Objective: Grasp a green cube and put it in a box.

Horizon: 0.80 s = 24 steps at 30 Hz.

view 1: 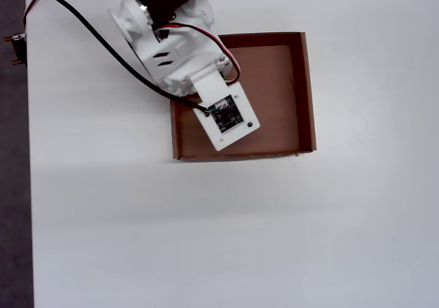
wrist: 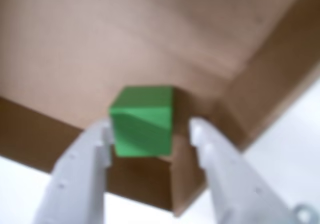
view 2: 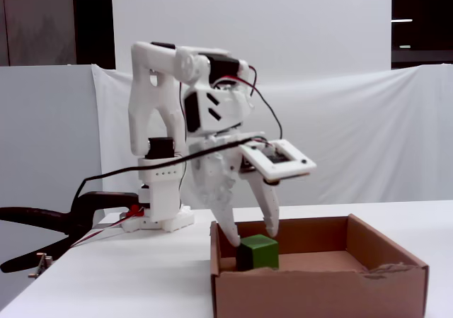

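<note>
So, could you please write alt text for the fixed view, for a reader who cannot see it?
A small green cube sits inside a shallow brown cardboard box near its left wall. A white robot arm's open gripper hangs just above it, fingers spread. The box rests on a white table.

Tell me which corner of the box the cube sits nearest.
The near-left corner in the fixed view: the green cube sits by the box's left wall, far from the right.

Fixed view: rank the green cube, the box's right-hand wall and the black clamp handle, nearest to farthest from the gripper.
1. Green cube: between and just below the gripper fingertips.
2. Right-hand wall of the box: across the tray, to the right.
3. Black clamp handle: far left, beyond the arm's base.
</note>
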Tool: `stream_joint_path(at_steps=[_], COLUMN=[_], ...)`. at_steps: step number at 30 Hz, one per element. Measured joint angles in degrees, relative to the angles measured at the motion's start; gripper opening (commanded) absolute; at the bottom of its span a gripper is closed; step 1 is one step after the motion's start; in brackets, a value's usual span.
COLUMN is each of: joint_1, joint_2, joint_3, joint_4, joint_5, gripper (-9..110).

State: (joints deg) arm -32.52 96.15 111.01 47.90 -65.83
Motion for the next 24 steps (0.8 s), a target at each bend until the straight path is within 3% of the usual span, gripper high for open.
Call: stream_joint_path(at_steps=[13, 24], joint_1=[12.92, 22.50], joint_2=[28.21, 47.46], joint_3=[15.47, 33.93], joint_4=[8.88, 13.27], joint_5=[8.09, 8.35], gripper=[21, 21])
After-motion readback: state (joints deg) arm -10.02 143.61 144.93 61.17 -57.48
